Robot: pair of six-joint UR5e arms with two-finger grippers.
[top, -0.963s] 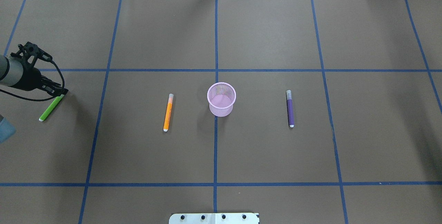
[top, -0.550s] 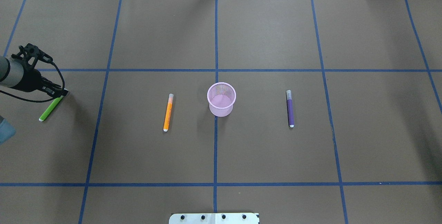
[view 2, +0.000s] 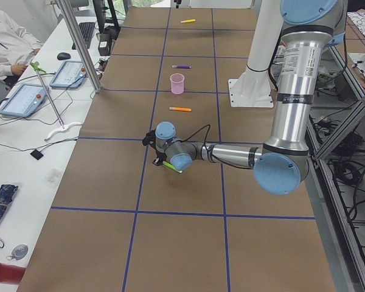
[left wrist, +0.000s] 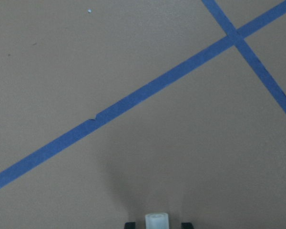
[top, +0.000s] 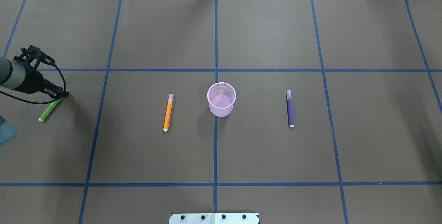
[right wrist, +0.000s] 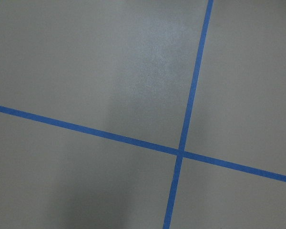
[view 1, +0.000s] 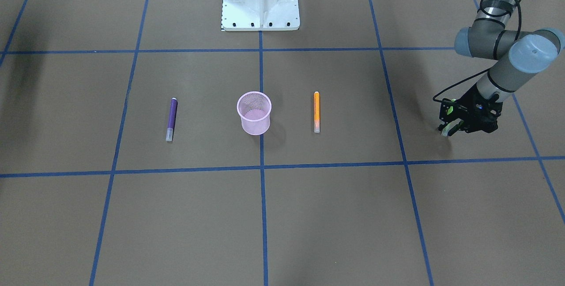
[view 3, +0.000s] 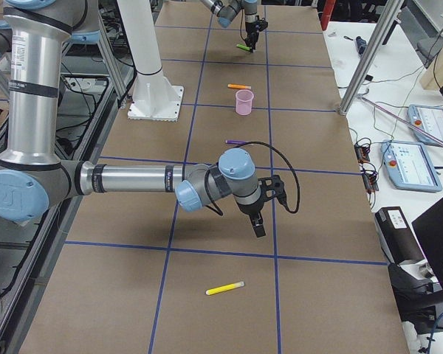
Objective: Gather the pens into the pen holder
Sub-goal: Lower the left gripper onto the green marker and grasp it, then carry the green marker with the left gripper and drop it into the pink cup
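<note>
Clock calls taken on the overhead view, 12 pointing away from the robot.

Table (top: 276, 148): flat matte brown paper, blue tape grid, low friction by the look of it.

Left arm (view 1: 507, 74) reaches low at far 9 o'clock. Right arm (view 3: 133, 178) hangs over bare paper at the other end. I can't tell whether the right gripper (view 3: 259, 226) is apart or together. It shows only in the side view, and its wrist camera sees just paper and tape.

Pen holder (top: 221, 99): pink wire mesh, round, slight taper to the base, upright at centre, nothing in it. Looks light and tippy.

Orange pen (top: 167, 112) lies flat at 9 o'clock of the holder and purple pen (top: 290, 109) at 3 o'clock, both near it but apart. They are smooth slim cylinders and will roll.

Green pen (top: 46, 112) sits well out at 9 o'clock. The left gripper (top: 61, 94) is still closing on its pale cap end. In the wrist view the cap (left wrist: 157, 221) sits between the fingertips (left wrist: 130, 224) with a gap on each side. The tail is on the paper.

Step in hand, as I read it: lift green and carry it toward 3 o'clock to the holder.
- It will be an end grip on a slick round cap, so the body can pivot or slip. Keep the squeeze firm and lift slowly.
- Swing the pen vertical, tail down, before it reaches the rim.
- Centre it over the mouth and lower the tail inside before letting go. A knock on the rim would likely tip the mesh.
</note>
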